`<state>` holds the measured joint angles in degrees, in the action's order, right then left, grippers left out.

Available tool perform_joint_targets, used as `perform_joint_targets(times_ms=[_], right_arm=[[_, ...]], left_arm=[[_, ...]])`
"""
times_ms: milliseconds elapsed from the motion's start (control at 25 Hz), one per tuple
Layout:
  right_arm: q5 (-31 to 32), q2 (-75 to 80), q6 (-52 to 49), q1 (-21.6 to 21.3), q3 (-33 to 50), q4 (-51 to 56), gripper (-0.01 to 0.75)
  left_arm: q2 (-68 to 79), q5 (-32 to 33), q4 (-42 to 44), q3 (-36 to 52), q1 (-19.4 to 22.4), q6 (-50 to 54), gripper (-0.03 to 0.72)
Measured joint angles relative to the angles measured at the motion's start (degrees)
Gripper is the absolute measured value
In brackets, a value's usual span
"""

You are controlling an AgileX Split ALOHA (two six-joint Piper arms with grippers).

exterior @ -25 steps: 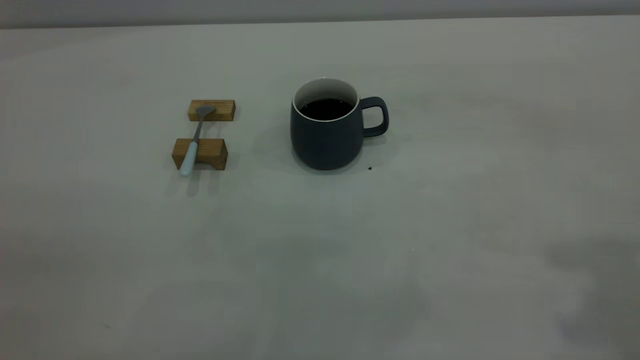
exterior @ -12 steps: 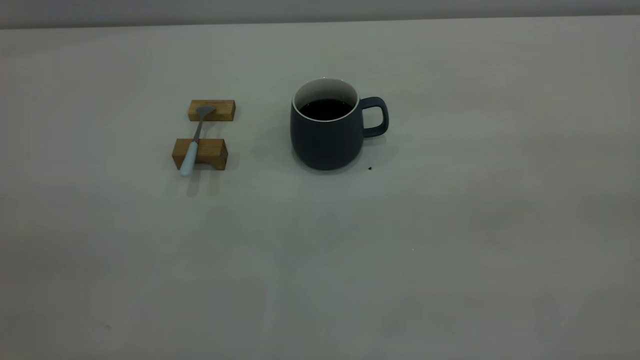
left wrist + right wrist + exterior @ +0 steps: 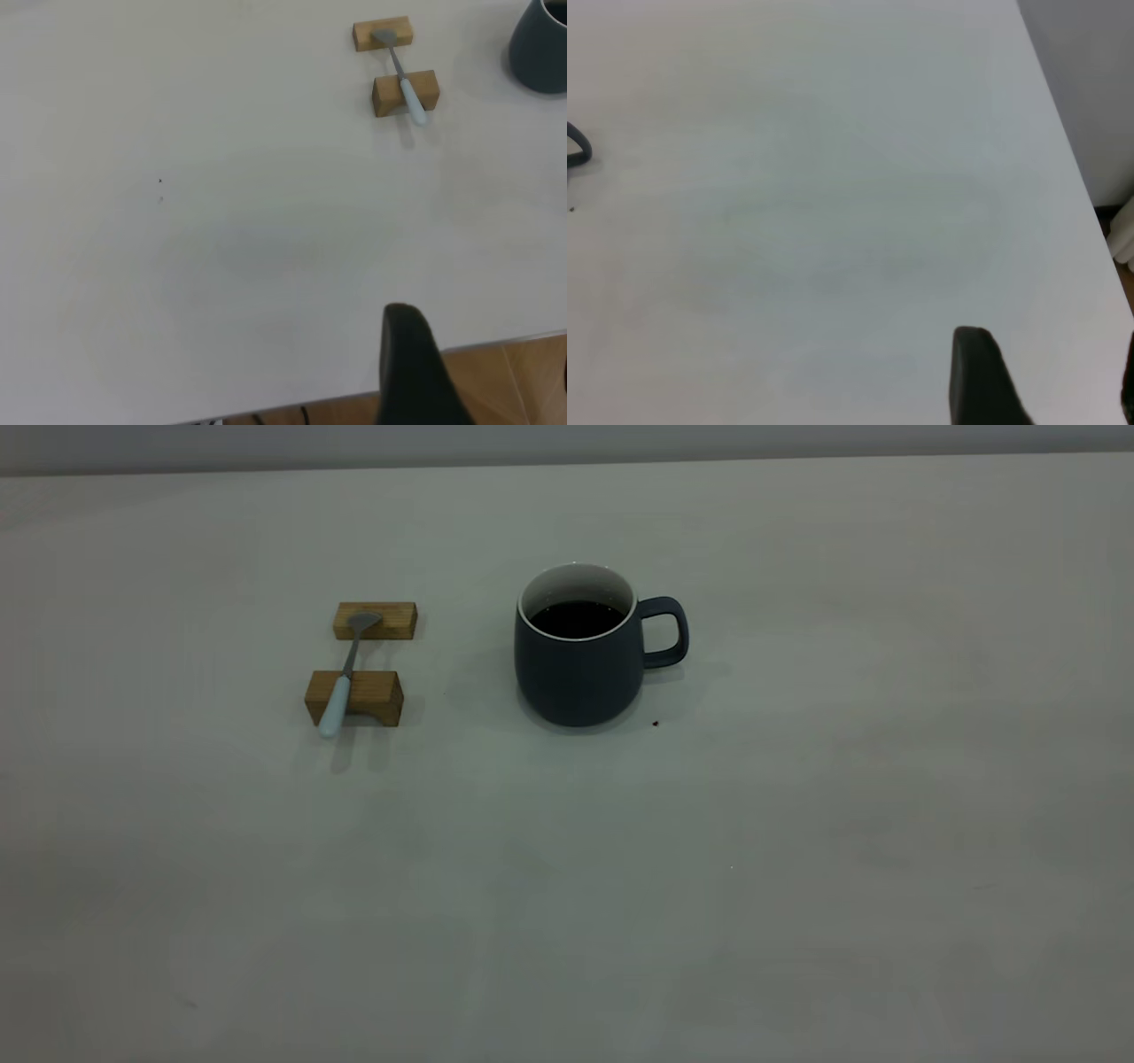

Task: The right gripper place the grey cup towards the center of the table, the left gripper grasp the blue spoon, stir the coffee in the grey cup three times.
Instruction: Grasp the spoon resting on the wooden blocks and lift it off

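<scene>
You see one dark finger [image 3: 982, 376] of the right gripper [image 3: 1045, 385] above the bench [image 3: 833, 221]. Well ahead of the jaws, only the grey cup [image 3: 578, 146] handle's edge and a tiny speck [image 3: 571, 209] appear.

Open table [image 3: 797, 850] all round; only grey cup [image 3: 578, 660] and spoon-bearing wooden blocks [image 3: 354, 698] as obstacles.

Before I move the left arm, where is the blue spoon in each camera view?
Exterior view: the blue spoon lies left of the grey cup, bridging two wooden blocks.
Left wrist view: the spoon lies across the same blocks, far from the arm.
Right wrist view: not in it; only the cup's handle shows at the edge.
Shared landmark: the grey cup.
</scene>
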<state>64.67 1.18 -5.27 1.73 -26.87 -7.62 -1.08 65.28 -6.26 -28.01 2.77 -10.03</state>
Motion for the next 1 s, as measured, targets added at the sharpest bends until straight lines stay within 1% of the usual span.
perform_joint_targets(times_ms=[320, 720, 880, 1000], right_arm=[[0.0, 0.0, 0.0, 0.06, 0.0, 0.12, 0.412], [0.0, 0.0, 0.0, 0.12, 0.0, 0.12, 0.364], [0.0, 0.0, 0.0, 2.16, 0.0, 0.12, 0.344], [0.0, 0.0, 0.0, 2.32, 0.0, 0.07, 0.325]], left_arm=[[0.0, 0.0, 0.0, 0.0, 0.0, 0.0, 0.478], [0.0, 0.0, 0.0, 0.0, 0.0, 0.0, 0.478], [0.0, 0.0, 0.0, 0.0, 0.0, 0.0, 0.478], [0.0, 0.0, 0.0, 0.0, 0.0, 0.0, 0.478]])
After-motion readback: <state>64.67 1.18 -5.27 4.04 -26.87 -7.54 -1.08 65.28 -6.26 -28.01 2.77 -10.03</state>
